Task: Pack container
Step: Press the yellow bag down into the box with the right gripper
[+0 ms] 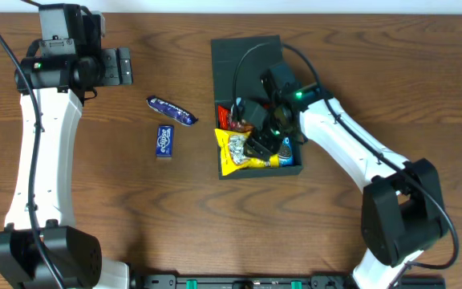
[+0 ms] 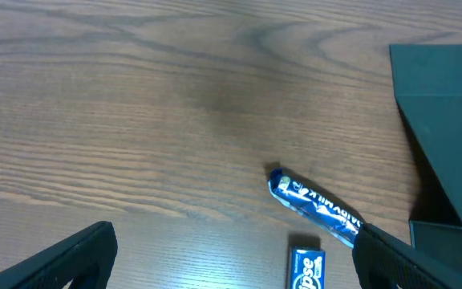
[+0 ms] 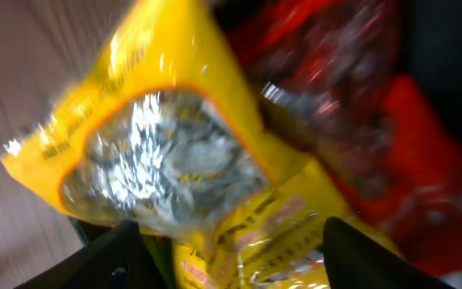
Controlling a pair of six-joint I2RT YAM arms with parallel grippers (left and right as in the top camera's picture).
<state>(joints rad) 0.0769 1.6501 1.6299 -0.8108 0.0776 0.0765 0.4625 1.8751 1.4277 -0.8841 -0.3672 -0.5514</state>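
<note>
A brown wood-grain table (image 1: 175, 209) carries 3 things directly. The dark green container (image 1: 243, 52) sits right of the table's middle, with its opened lid toward the far edge and its open tray toward the near edge. Left of it, apart from its wall, lies 1 long bar (image 1: 172, 111) in a shiny dark blue wrapper, set at a slant. Just beside the bar, closer to the near edge, lies 1 small blue pack (image 1: 164, 140) with white lettering, not touching it.

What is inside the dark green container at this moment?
A yellow snack bag and a red pack lie inside the container. The right gripper hangs over the middle, hiding whatever lies beneath it.
</note>
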